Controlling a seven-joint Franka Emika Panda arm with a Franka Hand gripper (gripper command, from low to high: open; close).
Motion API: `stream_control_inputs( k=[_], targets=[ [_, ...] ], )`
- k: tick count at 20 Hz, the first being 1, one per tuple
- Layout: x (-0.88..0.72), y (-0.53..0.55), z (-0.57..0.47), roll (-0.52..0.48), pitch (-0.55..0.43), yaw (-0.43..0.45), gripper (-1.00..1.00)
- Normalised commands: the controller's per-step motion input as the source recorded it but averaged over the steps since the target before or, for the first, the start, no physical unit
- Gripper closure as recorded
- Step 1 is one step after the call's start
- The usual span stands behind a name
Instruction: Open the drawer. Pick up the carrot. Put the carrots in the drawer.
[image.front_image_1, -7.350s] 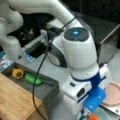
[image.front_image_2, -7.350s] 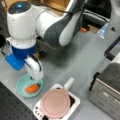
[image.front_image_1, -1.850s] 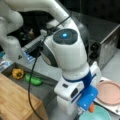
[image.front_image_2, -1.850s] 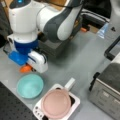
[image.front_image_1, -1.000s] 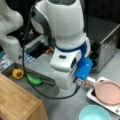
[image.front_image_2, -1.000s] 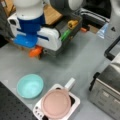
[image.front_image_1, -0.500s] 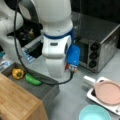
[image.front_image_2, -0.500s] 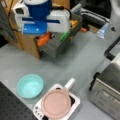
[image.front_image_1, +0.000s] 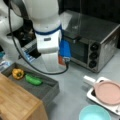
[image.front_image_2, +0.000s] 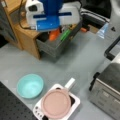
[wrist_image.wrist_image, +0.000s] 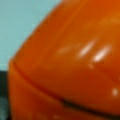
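The drawer (image.front_image_1: 47, 91) is pulled out, and its grey sides and dark inside show in both front views. The claw (image.front_image_2: 53, 33) hangs just above the drawer (image.front_image_2: 56, 46) and is closed on the carrot (image.front_image_2: 54, 35), which sticks out under the blue and white body of the arm. In the wrist view the carrot (wrist_image.wrist_image: 70, 65) fills nearly the whole picture, a shiny orange surface very close to the camera, so the claw grips it firmly. In a front view the claw itself shows below the white arm (image.front_image_1: 47, 37).

Below the claw, on the drawer floor, lie a long green vegetable (image.front_image_1: 33, 80) and a yellow-orange round item (image.front_image_1: 18, 73), near each other. In a front view the green vegetable (image.front_image_2: 65, 35) lies just beside the carrot. The grey front panel (image.front_image_1: 17, 100) closes the drawer at the end away from the wooden cabinet.

Well apart from the claw, on the grey table (image.front_image_2: 82, 62), stand a teal bowl (image.front_image_2: 30, 85), a pink plate (image.front_image_2: 56, 103) on a white tray (image.front_image_2: 75, 100), and a silver toaster oven (image.front_image_1: 95, 45).
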Motion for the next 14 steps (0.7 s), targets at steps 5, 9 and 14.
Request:
stream_control_inputs(
  k=[5, 9, 14],
  targets=[
    [-0.34, -0.14, -0.03, -0.089, -0.152, 0.353, 1.00],
    [-0.26, -0.08, -0.03, -0.116, -0.103, 0.339, 1.00],
    [-0.16, -0.10, -0.13, -0.099, -0.087, 0.348, 1.00]
  ],
)
